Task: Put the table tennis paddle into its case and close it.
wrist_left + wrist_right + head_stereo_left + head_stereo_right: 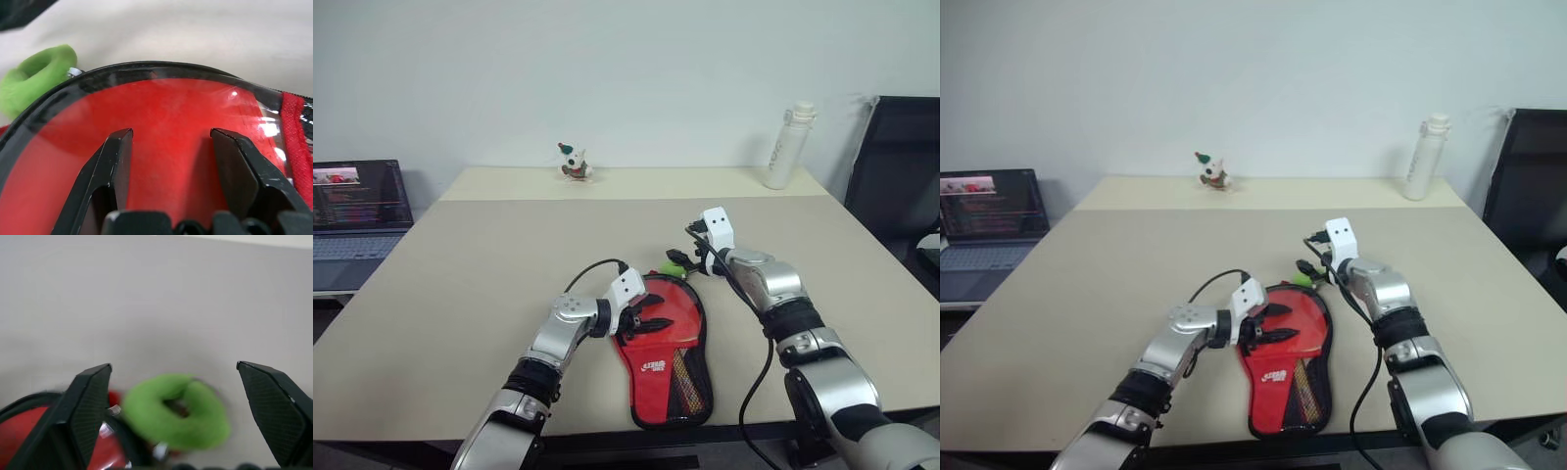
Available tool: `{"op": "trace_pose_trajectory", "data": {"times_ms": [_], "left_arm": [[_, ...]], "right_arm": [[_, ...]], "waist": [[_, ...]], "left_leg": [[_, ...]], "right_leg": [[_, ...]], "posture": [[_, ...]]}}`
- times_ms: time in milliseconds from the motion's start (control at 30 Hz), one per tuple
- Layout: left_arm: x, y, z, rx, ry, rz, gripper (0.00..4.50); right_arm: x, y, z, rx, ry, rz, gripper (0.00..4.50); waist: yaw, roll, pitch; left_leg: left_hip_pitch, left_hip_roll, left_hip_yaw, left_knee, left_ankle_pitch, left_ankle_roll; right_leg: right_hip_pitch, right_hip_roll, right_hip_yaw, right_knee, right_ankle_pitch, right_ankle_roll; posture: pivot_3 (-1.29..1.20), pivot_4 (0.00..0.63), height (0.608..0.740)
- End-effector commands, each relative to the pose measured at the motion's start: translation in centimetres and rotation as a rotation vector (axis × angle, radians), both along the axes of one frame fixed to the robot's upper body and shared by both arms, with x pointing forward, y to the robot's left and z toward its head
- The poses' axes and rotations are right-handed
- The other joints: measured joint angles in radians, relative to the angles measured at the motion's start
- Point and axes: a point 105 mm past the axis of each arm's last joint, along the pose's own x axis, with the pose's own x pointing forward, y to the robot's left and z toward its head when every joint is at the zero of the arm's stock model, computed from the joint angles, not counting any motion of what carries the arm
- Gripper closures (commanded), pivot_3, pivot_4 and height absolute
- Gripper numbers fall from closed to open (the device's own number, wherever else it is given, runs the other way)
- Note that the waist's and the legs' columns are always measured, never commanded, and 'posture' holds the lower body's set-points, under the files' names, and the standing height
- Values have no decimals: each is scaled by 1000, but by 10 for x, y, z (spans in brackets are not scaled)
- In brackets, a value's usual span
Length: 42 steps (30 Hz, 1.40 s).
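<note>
Red fabric with a black mesh pocket faces up: the case [664, 360] lies flat on the desk [489, 274] near its front edge, and I judge the table tennis paddle is already inside, though I cannot see it directly. My left jaws [644, 322] hover half-spread and empty over the round end. My right jaws [186, 406] stand wide apart at the green tag [177, 412], so closing the zipper looks like what is left.

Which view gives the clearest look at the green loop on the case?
Right wrist view: the green loop sits large between the open fingers of the right hand, beside the case rim. Left wrist view catches it at the case's edge. Both eye views show just a small green spot at the case's far end.
</note>
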Motion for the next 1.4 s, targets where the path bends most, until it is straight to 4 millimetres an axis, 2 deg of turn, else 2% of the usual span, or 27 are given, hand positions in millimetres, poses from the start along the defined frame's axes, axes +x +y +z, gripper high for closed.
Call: {"op": "trace_pose_trajectory", "data": {"times_ms": [33, 167, 267, 333, 433, 733, 933, 1067, 1200, 1400], "left_arm": [[-2, 2, 0, 10, -3, 12, 1775], [-2, 3, 0, 8, -3, 23, 1775], [-2, 4, 0, 7, -4, 29, 1775], [-1, 5, 0, 7, -4, 34, 1731], [0, 3, 0, 7, -6, 35, 1731], [2, -2, -6, 34, 1, 17, 1731], [-1, -8, -23, 73, 41, -10, 1731], [-4, -14, -32, 98, 61, -43, 1731], [-6, -13, -36, 109, 68, -56, 1731], [-6, -13, -38, 112, 78, -63, 1731]], "right_arm": [[11, -7, 4, 1, -31, -75, 0], [5, 8, -16, 5, 73, 1, 0], [1, 16, -20, -4, 98, 52, 0], [1, 17, -22, -15, 99, 57, 386], [-1, 19, -26, -30, 105, 63, 1231], [0, 13, -30, -66, 98, 51, 4371], [8, -8, -12, -101, 25, 5, 4475], [11, -40, -4, -153, 4, -43, 4475], [7, -79, -5, -206, 25, -86, 4475], [-12, -117, -10, -259, 90, -62, 4475]], "waist": [[0, 0, 0], [0, 0, 0], [-4, 1, 0], [-7, 1, 0], [-7, 1, 0], [-7, 1, 0], [-4, 1, 0], [9, 2, 0], [13, 5, -2], [17, 7, -3]], "left_leg": [[0, 0, 0, 0, 0, 0], [0, 0, 0, 0, 0, 0], [0, 1, 1, 0, 0, 0], [0, 1, 1, 0, 0, 0], [1, 1, 0, 0, 0, 0], [1, 1, 1, 0, 0, 0], [1, 1, 1, 0, 0, 0], [1, 0, 1, 0, 0, 0], [1, 0, 0, 0, 0, 0], [1, -1, 0, 0, 0, 0]], "right_leg": [[0, 0, 0, 0, 0, 0], [0, 0, 0, 0, 0, 0], [0, 0, 1, 0, 0, 0], [0, 0, 1, 1, 0, 0], [0, 0, 0, 1, 0, 0], [0, 0, 1, 1, 0, 0], [1, 0, 0, 1, 0, 0], [1, 0, 0, 0, 0, 0], [1, 0, 0, 0, 0, 0], [2, 0, 0, 0, 0, 0]], "posture": [[0, 150, 740], [0, 150, 740], [0, 150, 740], [0, 150, 740], [0, 150, 740], [0, 150, 740], [0, 150, 740], [0, 150, 740], [0, 150, 740], [0, 150, 740]]}}
